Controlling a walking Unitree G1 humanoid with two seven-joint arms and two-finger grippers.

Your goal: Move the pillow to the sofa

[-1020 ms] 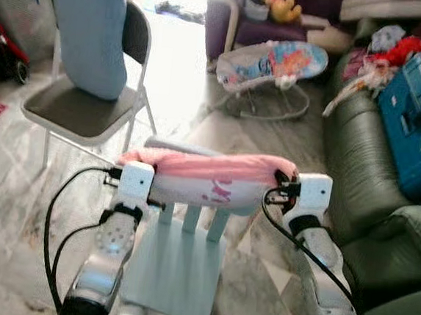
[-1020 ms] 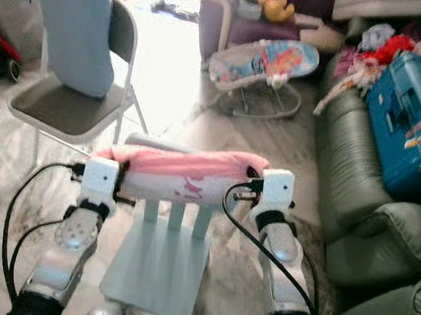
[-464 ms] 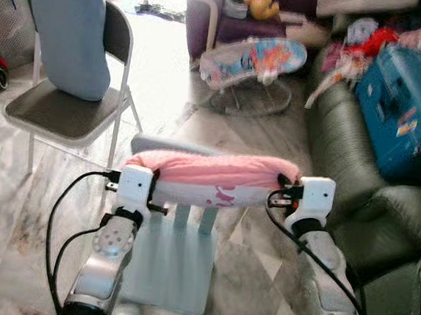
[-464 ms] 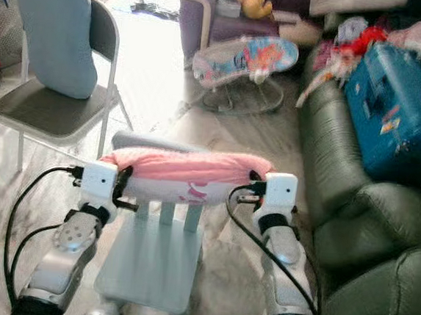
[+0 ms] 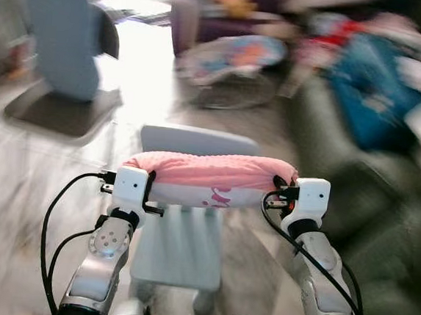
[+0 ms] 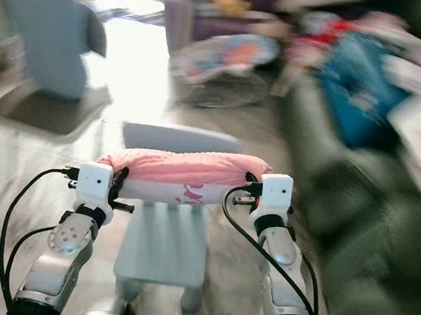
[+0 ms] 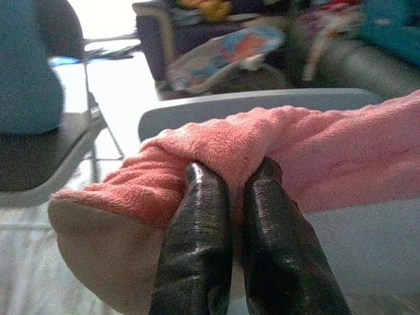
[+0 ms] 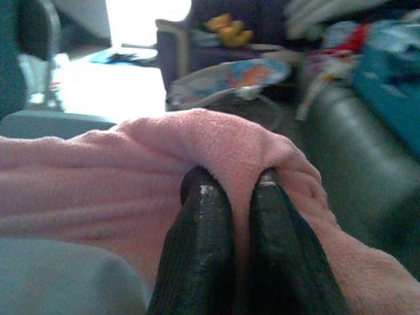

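Room: blurred living room, dark green sofa [image 5: 382,217] at right.
Pillow: pink pillow [image 5: 212,178] at frame centre, above pale blue chair [image 5: 181,236].
Left gripper [image 7: 226,190]: pinching pillow's end.
Right gripper [image 8: 236,190]: clamped on other end.
Upper left: grey folding chair [image 5: 60,107].

The fluffy pink pillow [image 5: 213,171] has a white underside with small pink markings. The black fingers of the left gripper [image 7: 231,197] and right gripper [image 8: 233,197] are glossy. A pale blue plastic chair [image 5: 181,236] stands at 6 o'clock; the dark green leather sofa [image 5: 353,214] at 3 o'clock; a blue cushion [image 5: 62,38] at 10 o'clock.
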